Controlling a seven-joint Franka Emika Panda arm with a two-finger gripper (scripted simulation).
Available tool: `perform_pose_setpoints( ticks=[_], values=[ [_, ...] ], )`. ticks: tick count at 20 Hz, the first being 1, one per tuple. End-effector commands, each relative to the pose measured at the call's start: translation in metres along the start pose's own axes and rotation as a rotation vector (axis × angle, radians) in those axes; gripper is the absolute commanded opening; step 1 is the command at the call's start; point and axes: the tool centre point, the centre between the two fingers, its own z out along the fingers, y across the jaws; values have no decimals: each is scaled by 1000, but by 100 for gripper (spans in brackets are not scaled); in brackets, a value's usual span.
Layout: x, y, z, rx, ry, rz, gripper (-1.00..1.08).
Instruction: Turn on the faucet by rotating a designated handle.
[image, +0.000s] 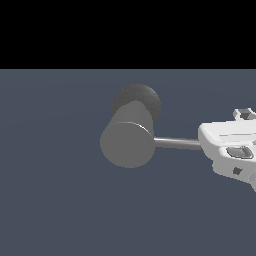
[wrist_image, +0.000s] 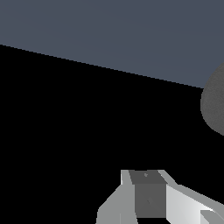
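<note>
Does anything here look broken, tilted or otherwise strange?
Nothing stands out. The faucet looks intact, its handle runs straight toward the exterior view's right, and the end effector covers the handle's far end.

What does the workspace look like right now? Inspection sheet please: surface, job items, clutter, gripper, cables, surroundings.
Surface: flat slate-blue ground, plain and unmarked.
Faucet: matte grey thick cylinder with a flat round end facing the exterior camera, with a darker rounded base behind it.
Handle: thin shiny grey metal rod sticking out towards the exterior view's right; its far end is hidden behind the arm.
Clutter: nothing seen.
Gripper: white robot hand overlaps the rod's outer end; contact and finger opening cannot be told. Wrist view shows white and grey finger parts and part of the faucet.
Cables: nothing seen.
Surroundings: black void above the ground.
</note>
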Motion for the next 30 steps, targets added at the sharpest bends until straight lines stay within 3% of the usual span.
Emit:
perform_pose_setpoints(
  ticks=[1,6,12,24,30],
  values=[
    [5,-6,-3,8,15,-15,-100],
    [8,-25,-6,24,31,-63,-100],
    [12,-20,-7,21,38,-53,-100],
    [63,-4,-38,14,171,-40,-100],
    [73,3,-45,16,196,-19,-100]
  ],
)
